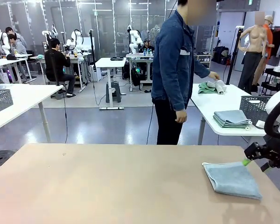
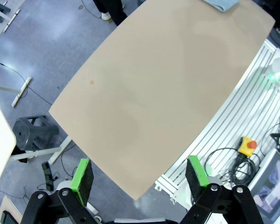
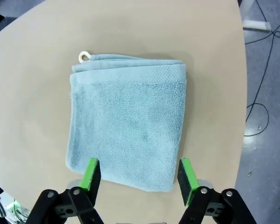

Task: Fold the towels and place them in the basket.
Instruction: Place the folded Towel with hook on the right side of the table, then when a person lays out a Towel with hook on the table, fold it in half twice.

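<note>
Right beneath your spread, empty right claw, the folded blue-grey towel lies flat on the tabletop, long axis toward 12 o'clock, loop at 11, with your left claw, likewise released, well apart.

Front cam: fixed, at near side of the table and a bit above it, facing across twd the person at the far side and the room behind; mid-range, most of the table in shot. Left wrist cam: high and far back, tilted down over the table's near-left corner, rolled so the table runs diagonal; floor in shot too, left gripper fingers at bottom edge. Right wrist cam: close, nearly straight down on the towel, right gripper fingers at bottom edge. Shared: table and towel in all 3; in left wrist view the towel is cut by top edge, person's feet also at top edge.
</note>
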